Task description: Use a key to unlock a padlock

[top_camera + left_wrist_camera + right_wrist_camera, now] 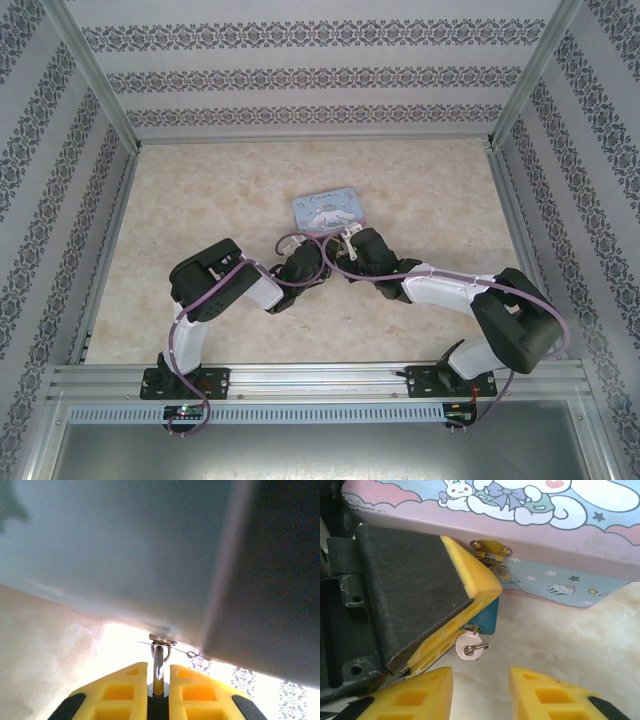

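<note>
The small blue padlock (488, 616) hangs from the hasp (490, 548) on the front of the cartoon tin box (560, 545). My left gripper (158, 672) is shut on the padlock (158, 656), its yellow fingers (470, 580) clamped over the lock's body. The key (468, 645), a silver round head with a small ring, sticks out of the padlock's underside. My right gripper (480, 690) is open just below the key head, with nothing between its pads. In the top view both grippers, left (298, 268) and right (346, 246), meet at the near edge of the tin box (332, 211).
The tin box rests on the beige marble-patterned table (200, 200), near the middle. Patterned walls and aluminium rails (110, 230) enclose the table on three sides. Purple cables (300, 240) loop over both wrists.
</note>
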You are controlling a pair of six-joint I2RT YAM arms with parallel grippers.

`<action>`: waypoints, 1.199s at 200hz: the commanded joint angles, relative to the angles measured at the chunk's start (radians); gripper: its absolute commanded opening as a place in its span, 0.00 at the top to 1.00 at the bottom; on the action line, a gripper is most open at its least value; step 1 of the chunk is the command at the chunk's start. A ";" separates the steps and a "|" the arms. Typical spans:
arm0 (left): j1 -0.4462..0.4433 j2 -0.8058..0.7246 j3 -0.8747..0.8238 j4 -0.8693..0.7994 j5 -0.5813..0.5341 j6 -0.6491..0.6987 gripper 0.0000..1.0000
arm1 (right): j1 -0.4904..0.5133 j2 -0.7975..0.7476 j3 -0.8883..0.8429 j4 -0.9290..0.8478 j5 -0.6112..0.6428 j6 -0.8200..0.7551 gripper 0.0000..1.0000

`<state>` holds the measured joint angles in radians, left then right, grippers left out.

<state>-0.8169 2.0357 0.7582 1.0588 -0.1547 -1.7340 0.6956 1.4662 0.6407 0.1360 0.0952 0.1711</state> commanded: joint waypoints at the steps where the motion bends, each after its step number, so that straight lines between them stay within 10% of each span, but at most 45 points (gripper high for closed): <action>1: -0.014 -0.003 0.017 -0.018 0.035 0.016 1.00 | -0.005 0.025 0.034 0.030 -0.024 -0.010 0.71; 49: -0.015 0.006 0.016 -0.009 0.037 0.010 1.00 | -0.015 0.000 0.048 0.030 -0.123 0.046 1.00; 91: -0.014 0.013 0.008 -0.003 0.034 0.007 1.00 | -0.102 -0.055 0.020 0.072 -0.337 0.200 1.00; 132: -0.013 0.026 -0.005 0.016 0.037 0.011 1.00 | -0.245 -0.167 -0.054 0.126 -0.524 0.406 0.53; 240: 0.060 0.074 -0.052 0.157 0.330 0.243 1.00 | -0.369 -0.105 -0.103 0.226 -0.745 0.850 0.52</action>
<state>-0.7841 2.0720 0.7303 1.1702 0.0349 -1.5913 0.3355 1.3342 0.5583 0.2924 -0.5888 0.9100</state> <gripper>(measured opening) 0.119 0.484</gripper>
